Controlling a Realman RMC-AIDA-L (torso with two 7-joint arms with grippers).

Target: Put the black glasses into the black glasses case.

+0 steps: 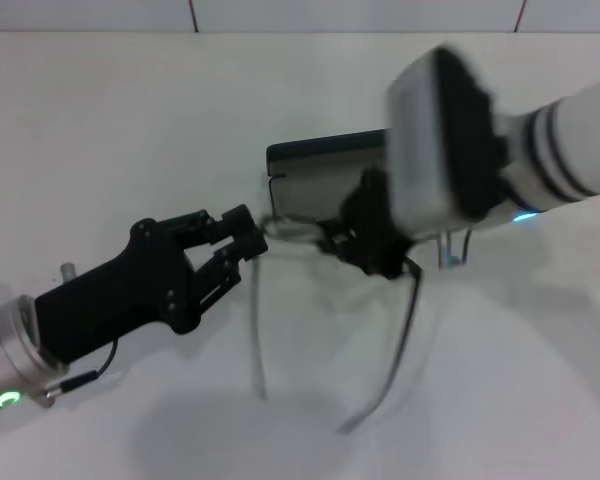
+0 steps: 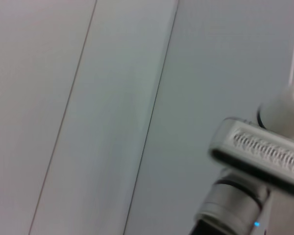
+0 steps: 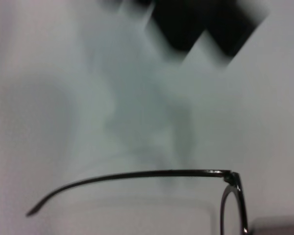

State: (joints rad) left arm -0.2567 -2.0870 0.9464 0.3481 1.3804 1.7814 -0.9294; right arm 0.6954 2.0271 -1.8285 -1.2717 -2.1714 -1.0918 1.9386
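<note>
soft even light, faint shadows on the table (image 1: 100, 120), heavy blur.

The white table (image 1: 100, 130) carries the open black glasses case (image 1: 315, 175).

Count recorded in the head view: one pair of glasses (image 1: 310, 232), with two temple arms extended toward the viewer. One case (image 1: 320, 175), lid raised. Two robot hands were present: one left hand (image 1: 248, 238) and one right hand (image 1: 375, 245). One white tabletop (image 1: 110, 130).
</note>
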